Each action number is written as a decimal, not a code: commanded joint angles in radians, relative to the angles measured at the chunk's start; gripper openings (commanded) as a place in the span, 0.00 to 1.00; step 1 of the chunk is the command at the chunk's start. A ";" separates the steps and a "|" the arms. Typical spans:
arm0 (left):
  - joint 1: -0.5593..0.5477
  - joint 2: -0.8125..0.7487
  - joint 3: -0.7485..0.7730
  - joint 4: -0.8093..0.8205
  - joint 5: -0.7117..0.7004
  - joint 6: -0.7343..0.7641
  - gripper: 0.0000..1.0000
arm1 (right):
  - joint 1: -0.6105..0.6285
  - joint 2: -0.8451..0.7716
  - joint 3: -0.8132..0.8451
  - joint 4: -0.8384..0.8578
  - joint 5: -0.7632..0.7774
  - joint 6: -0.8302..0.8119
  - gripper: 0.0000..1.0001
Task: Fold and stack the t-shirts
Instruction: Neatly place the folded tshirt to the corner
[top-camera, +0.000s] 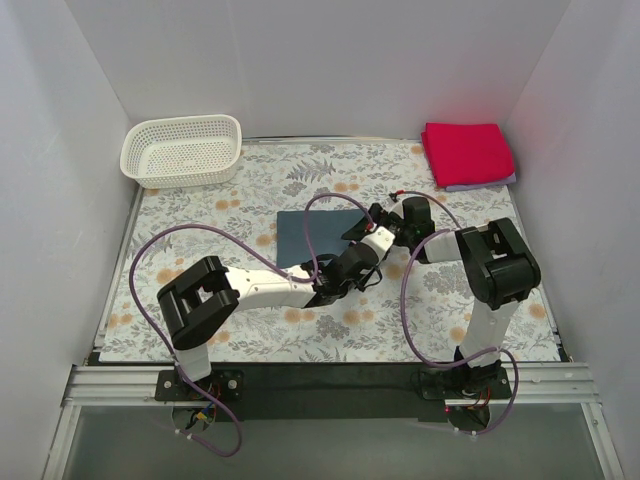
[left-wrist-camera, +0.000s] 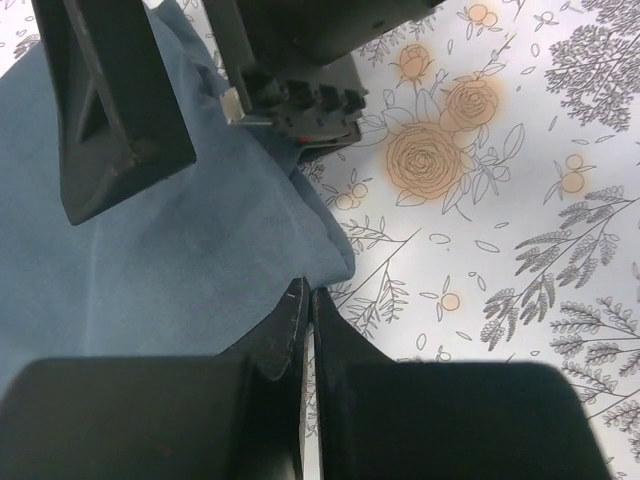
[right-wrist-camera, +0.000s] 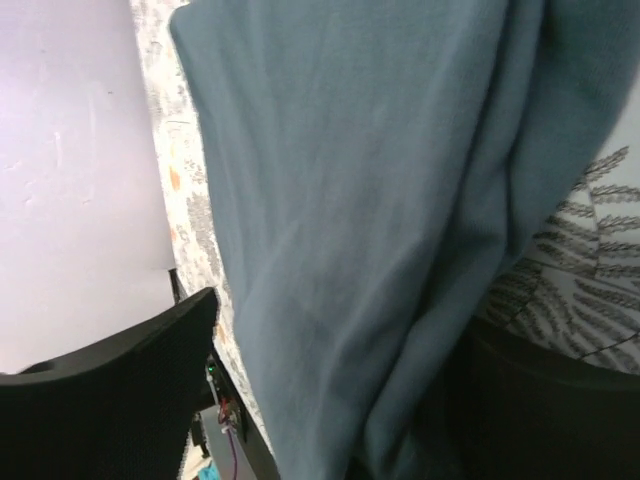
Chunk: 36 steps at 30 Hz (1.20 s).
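A slate blue-grey t-shirt (top-camera: 312, 235) lies folded flat in the middle of the table. My left gripper (left-wrist-camera: 308, 300) is shut, its tips above the table at the shirt's (left-wrist-camera: 170, 250) right corner with no cloth between them. In the top view it (top-camera: 365, 247) sits just in front of my right gripper (top-camera: 382, 215). My right gripper (right-wrist-camera: 340, 320) is open, and a thick fold of the blue-grey cloth (right-wrist-camera: 350, 200) hangs between its fingers (right-wrist-camera: 120, 390). The red t-shirt (top-camera: 466, 152) lies folded on the lavender one (top-camera: 485, 184) at the back right.
A white lattice basket (top-camera: 183, 150) stands at the back left corner. White walls close in the table on the left, back and right. The floral tablecloth (top-camera: 250, 330) covers the surface. Both arms cross over the middle, their purple cables looping above them.
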 joint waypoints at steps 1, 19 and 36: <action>-0.001 -0.046 -0.007 0.061 0.040 -0.040 0.00 | 0.023 0.076 0.015 -0.093 0.045 -0.066 0.70; 0.138 -0.247 -0.053 -0.029 0.162 -0.307 0.74 | 0.034 0.102 0.305 -0.537 0.244 -0.630 0.01; 0.678 -0.485 -0.108 -0.236 0.060 -0.172 0.91 | -0.086 0.246 0.900 -0.831 0.919 -1.229 0.01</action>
